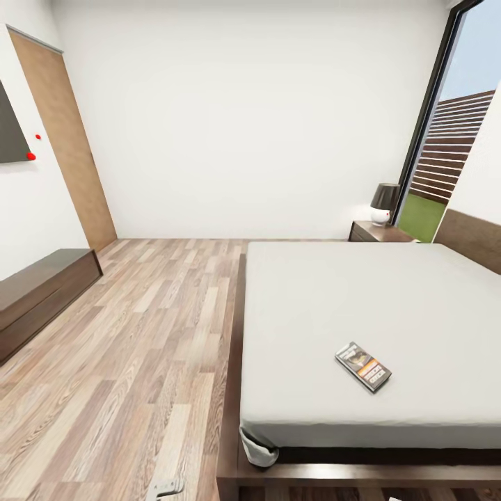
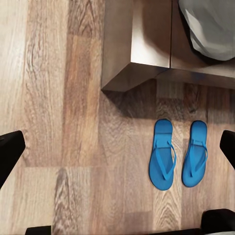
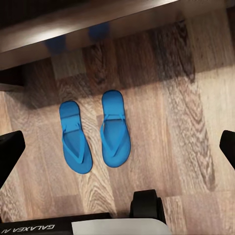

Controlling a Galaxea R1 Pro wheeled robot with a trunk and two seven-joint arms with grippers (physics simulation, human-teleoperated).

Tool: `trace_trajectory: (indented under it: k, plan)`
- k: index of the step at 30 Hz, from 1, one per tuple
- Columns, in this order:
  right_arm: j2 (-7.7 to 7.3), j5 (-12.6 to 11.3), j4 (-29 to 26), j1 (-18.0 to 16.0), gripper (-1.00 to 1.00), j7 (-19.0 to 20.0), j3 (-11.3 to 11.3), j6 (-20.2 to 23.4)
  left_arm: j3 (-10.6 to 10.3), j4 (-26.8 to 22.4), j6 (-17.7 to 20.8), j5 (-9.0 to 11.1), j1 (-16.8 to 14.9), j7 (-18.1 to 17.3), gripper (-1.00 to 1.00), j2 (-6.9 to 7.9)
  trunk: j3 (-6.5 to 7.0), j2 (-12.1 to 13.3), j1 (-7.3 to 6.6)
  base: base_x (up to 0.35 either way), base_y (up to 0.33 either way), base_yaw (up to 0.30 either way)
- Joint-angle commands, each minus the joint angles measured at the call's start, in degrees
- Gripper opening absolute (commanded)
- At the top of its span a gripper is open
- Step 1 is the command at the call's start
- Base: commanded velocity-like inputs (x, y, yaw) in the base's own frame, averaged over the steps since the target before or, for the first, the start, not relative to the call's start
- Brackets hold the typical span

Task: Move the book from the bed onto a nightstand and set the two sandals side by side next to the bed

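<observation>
Sandals (image 2: 178, 154) nearest to us: blue pair on wood floor (image 1: 132, 362), side by side, just beside bed (image 1: 362, 327) frame corner, long axes parallel. Both tools hang above them; left tool (image 2: 117, 147) spread, right tool (image 3: 117, 147) spread, both empty. Book (image 1: 363, 367) lies flat on mattress near foot end, long axis diagonal, on our right-arm side. Nightstand (image 1: 379, 232) with lamp (image 1: 384, 203) far behind, beside bed head. We judge book comes next, right arm nearer.
</observation>
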Motion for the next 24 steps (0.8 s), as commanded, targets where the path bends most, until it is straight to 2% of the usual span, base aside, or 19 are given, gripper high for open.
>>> trace_trajectory:
  k: [1,13,21,24]
  plan:
    - [-0.01,-0.6,0.0,0.0,1.0,0.3,-0.1,0.1,0.1,0.1,-0.1,0.4,0.0,-0.3,1.0,0.01,-0.05,0.0,0.0,0.0,0.0,0.0]
    - [-0.03,-0.6,0.0,0.0,1.0,0.3,-0.1,0.1,0.1,0.1,-0.1,0.5,0.0,-0.3,1.0,0.01,2.1,4.8,-2.64,0.0,0.0,0.0]
    - [-0.17,-0.9,-0.1,0.0,1.0,0.8,-0.1,0.2,0.1,0.1,-0.1,0.5,0.0,-0.4,1.0,0.01,2.1,4.8,-2.64,0.0,0.0,0.0]
    - [-0.18,-0.9,-0.1,0.0,1.0,0.9,-0.1,0.2,0.1,0.1,-0.1,0.5,-0.1,-0.4,1.0,0.01,2.64,6.0,-3.3,0.0,0.0,0.0]
